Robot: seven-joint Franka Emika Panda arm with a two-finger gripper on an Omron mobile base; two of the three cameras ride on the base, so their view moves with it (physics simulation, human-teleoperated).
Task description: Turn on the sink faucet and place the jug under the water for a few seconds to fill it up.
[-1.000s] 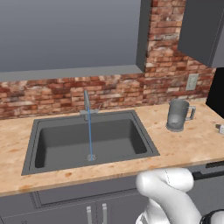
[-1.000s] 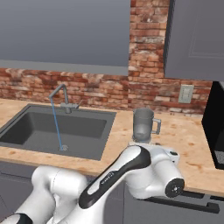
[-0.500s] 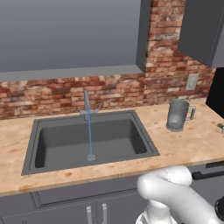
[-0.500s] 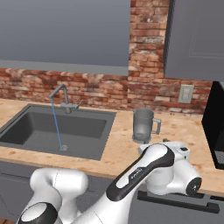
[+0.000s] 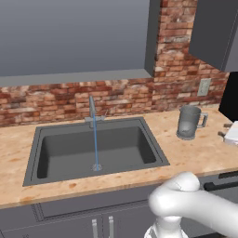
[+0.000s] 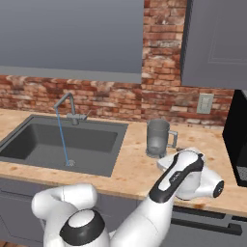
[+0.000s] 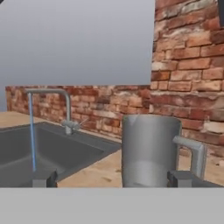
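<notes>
Translucent grey glass is what we're after: the jug [image 7: 151,151] stands upright on the counter [image 5: 139,179] to the right of the sink [image 5: 95,148], handle [image 7: 192,153] pointing right, well apart from the basin. The sink faucet [image 6: 67,107] is already running, with the water [image 5: 95,139] dropping in a thin blue line to the drain, so the tap part looks done and the step now is grabbing the jug.

Our gripper [image 7: 111,178] is wide open and empty, lined up low in front of the jug with one fingertip [image 7: 43,178] off to the left of it and the other out by the handle. For a good grab we'd say drive straight in so the body sits between the fingers, or shift right and take the handle, which is much narrower. The body looks about as wide as the jaws can go, so a clean squeeze may be tight. Keep it upright.

Room-wise: speckled beige stone counter, red brick backsplash [image 6: 164,96], grey cabinets above, a wall outlet [image 6: 205,103] to the far right.
</notes>
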